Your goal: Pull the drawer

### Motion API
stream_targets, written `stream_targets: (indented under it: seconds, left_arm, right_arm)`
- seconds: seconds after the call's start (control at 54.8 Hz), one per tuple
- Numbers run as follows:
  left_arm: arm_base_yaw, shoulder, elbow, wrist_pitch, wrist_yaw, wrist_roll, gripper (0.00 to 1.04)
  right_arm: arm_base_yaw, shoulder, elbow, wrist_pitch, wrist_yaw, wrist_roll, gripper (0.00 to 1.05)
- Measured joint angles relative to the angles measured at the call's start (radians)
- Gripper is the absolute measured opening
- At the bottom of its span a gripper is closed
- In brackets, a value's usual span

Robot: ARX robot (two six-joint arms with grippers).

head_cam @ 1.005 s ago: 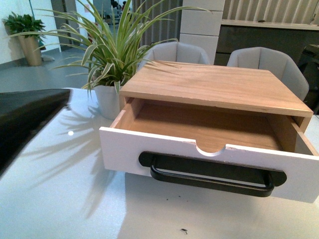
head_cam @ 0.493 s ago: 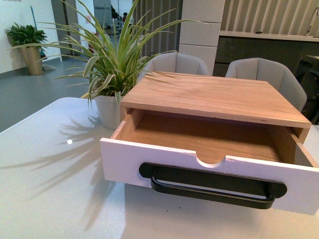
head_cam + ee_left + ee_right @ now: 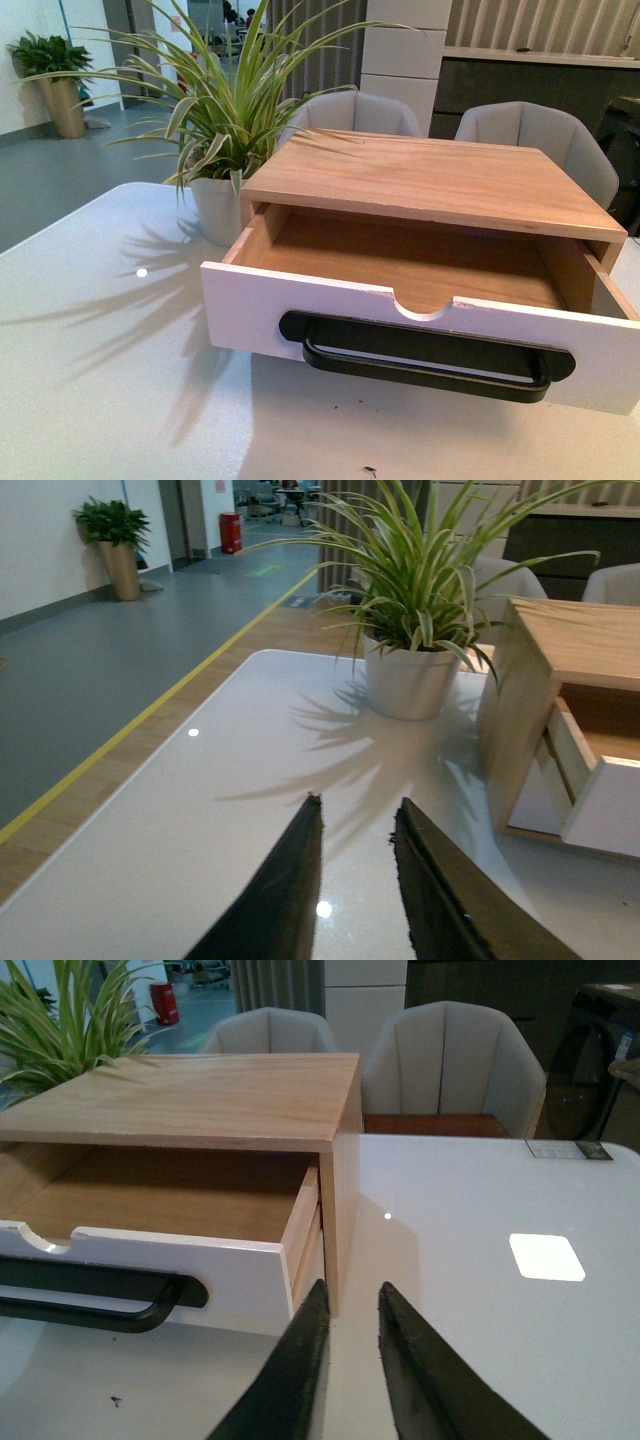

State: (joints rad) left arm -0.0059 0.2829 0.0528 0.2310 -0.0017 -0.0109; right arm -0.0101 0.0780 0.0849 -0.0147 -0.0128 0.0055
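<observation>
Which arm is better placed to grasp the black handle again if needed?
Right, probably. The right gripper is open beside the drawer and sees its handle; the left gripper faces the plant.

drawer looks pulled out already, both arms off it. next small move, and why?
Probably none beyond holding both arms back. The drawer stands well out of its wooden case, its inside exposed. The left gripper and right gripper are slightly open, empty and clear of the handle.
</observation>
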Motion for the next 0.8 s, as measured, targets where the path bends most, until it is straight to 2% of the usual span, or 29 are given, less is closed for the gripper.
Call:
stream_targets:
  seconds: [0.091, 0.11, 0.402, 0.53, 0.804]
  left_arm:
    - [0.001, -0.023, -0.007, -0.017, 0.002, 0.001, 0.05]
    - [0.001, -0.029, -0.008, -0.021, 0.001, -0.002, 0.02]
    - [0.002, -0.105, -0.040, -0.051, 0.002, 0.003, 0.03]
    - [0.002, -0.244, -0.040, -0.218, 0.002, 0.003, 0.03]
    - [0.002, -0.277, -0.040, -0.230, 0.002, 0.003, 0.03]
  right_arm:
    - [0.004, -0.010, -0.013, 0.001, 0.010, 0.000, 0.01]
    - [0.004, -0.012, -0.015, 0.001, 0.010, 0.000, 0.02]
    - [0.006, -0.041, -0.046, 0.009, 0.012, -0.002, 0.02]
    - [0.006, -0.070, -0.056, 0.013, 0.013, -0.002, 0.02]
    - [0.007, -0.073, -0.056, 0.013, 0.013, -0.002, 0.02]
